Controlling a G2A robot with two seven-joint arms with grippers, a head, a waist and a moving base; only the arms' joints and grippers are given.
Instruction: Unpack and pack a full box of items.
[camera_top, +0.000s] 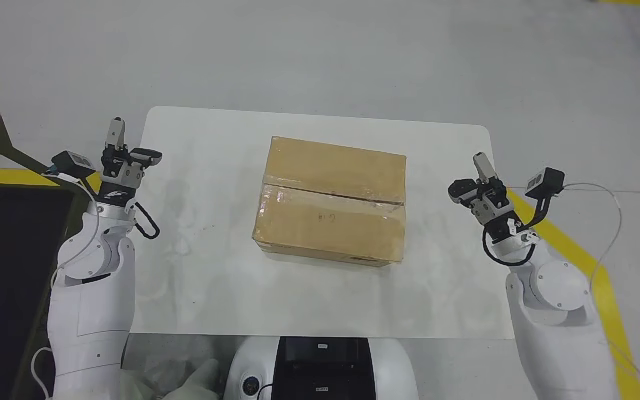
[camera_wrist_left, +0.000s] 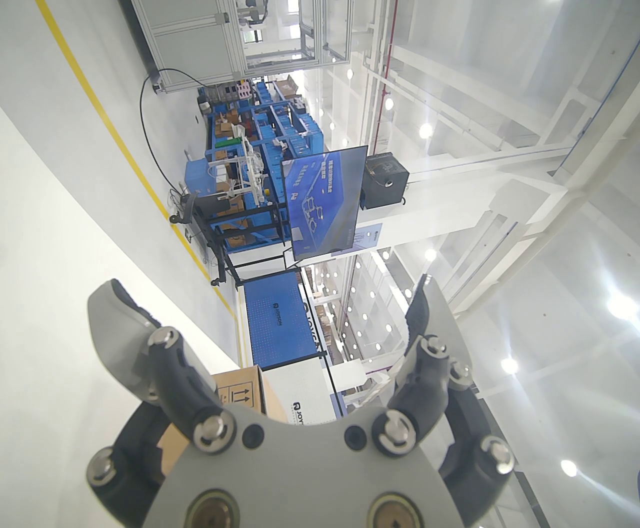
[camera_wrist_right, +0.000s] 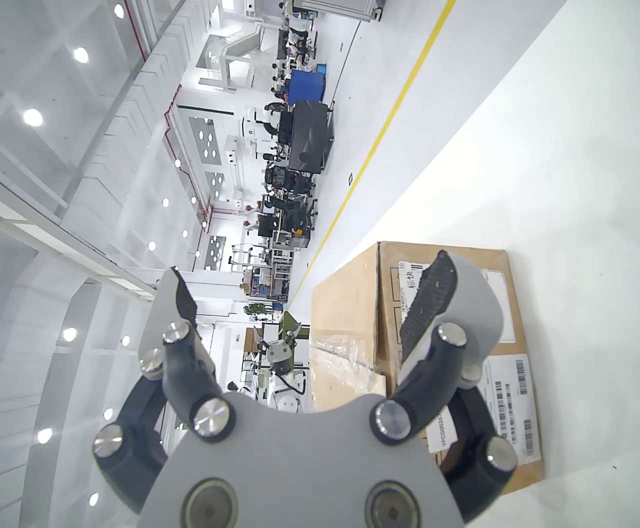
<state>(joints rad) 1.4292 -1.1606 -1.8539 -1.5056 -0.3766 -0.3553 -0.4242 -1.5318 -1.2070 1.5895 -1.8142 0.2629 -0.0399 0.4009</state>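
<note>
A closed brown cardboard box (camera_top: 331, 200) sits in the middle of the white table (camera_top: 200, 280), its top flaps sealed with clear tape. The box (camera_wrist_right: 450, 320) shows white labels on its side in the right wrist view, and a corner of the box (camera_wrist_left: 240, 392) peeks between the fingers in the left wrist view. My left gripper (camera_top: 118, 130) (camera_wrist_left: 270, 310) stands open at the table's left edge, apart from the box. My right gripper (camera_top: 483, 165) (camera_wrist_right: 310, 295) stands open at the table's right edge, also holding nothing.
Yellow floor lines (camera_top: 20, 177) run beside the table on both sides. Bare table surface lies all around the box. A cable (camera_top: 600, 190) loops off the right arm.
</note>
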